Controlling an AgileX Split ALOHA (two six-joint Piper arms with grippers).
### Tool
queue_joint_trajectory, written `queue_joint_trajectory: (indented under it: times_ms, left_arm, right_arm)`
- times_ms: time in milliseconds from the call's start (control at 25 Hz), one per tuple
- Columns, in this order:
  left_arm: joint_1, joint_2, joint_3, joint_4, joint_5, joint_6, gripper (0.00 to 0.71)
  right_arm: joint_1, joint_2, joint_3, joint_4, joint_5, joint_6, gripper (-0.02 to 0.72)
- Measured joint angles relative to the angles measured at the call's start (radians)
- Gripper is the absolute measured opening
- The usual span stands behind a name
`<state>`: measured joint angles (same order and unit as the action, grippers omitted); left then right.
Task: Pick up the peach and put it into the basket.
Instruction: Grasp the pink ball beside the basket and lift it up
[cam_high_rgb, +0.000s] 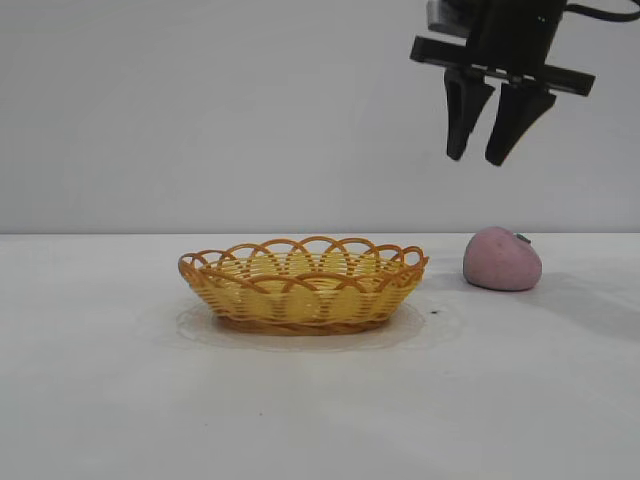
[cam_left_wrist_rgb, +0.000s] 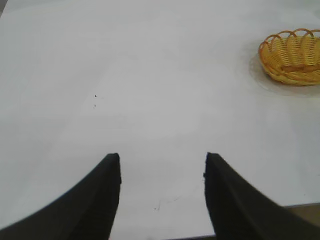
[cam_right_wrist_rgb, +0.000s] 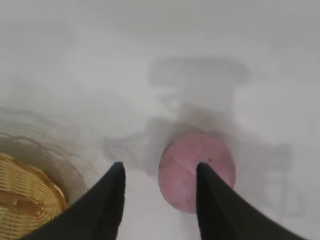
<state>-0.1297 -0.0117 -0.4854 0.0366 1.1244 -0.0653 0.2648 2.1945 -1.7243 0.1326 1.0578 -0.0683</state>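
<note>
Peach: the peach (cam_high_rgb: 502, 259) lies on the white surface (cam_high_rgb: 100, 400), just beside the basket on its right in the exterior view, apart from it with a strip of bare surface between. It is dull pink and rounded, with a small grey mark at its upper right edge.

Peach from the right wrist: the peach (cam_right_wrist_rgb: 196, 171) sits below the gripper, partly covered by one dark finger (cam_right_wrist_rgb: 215, 205); nothing touches it.

Basket: the basket (cam_high_rgb: 303, 283) is yellow-orange woven wicker, shallow and oval, with an open looped rim. It stands upright on the surface to the left of the peach, and nothing shows inside it.

Right gripper: the right gripper (cam_high_rgb: 486, 159) hangs in the air well above the peach, a little toward the basket side of it, pointing down. Its fingers are parted with a narrow gap between the tips, and they hold nothing.

Left gripper: the left gripper (cam_left_wrist_rgb: 162, 160), seen only in its own wrist view, hovers over bare surface well apart from the basket (cam_left_wrist_rgb: 292, 56). Its fingers are spread wide with nothing between them.
</note>
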Motion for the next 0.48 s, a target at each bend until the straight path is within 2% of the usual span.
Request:
queue_joint_trajectory:
  times_ms: [40, 120, 200, 240, 280, 320, 400, 480]
  left_arm:
    - [0.0, -0.002, 0.0, -0.002, 0.0, 0.0, 0.331]
    - [0.012, -0.005, 0.001, -0.002, -0.002, 0.0, 0.331]
    - [0.059, -0.007, 0.001, -0.002, -0.004, 0.0, 0.331]
    - [0.079, -0.007, 0.002, -0.002, -0.004, 0.0, 0.331]
    - [0.098, -0.007, 0.002, -0.002, -0.004, 0.0, 0.331]
    - [0.105, -0.007, 0.002, -0.002, -0.004, 0.0, 0.331]
    - [0.106, -0.007, 0.002, -0.002, -0.004, 0.0, 0.331]
    - [0.093, -0.007, 0.002, -0.002, -0.004, 0.002, 0.331]
  right_arm:
    - [0.0, 0.016, 0.0, -0.006, -0.005, 0.0, 0.268]
    - [0.0, 0.037, 0.0, -0.014, -0.033, 0.0, 0.111]
    - [0.007, 0.033, -0.002, 0.003, -0.064, -0.019, 0.046]
    - [0.016, 0.018, -0.002, 0.005, -0.073, -0.035, 0.053]
    - [0.031, -0.002, -0.002, 0.005, -0.073, -0.053, 0.0]
    - [0.048, -0.028, -0.002, 0.005, -0.068, -0.069, 0.0]
    - [0.105, -0.105, -0.002, 0.011, -0.057, -0.094, 0.0]
    - [0.167, -0.172, -0.006, 0.048, -0.037, -0.121, 0.0]
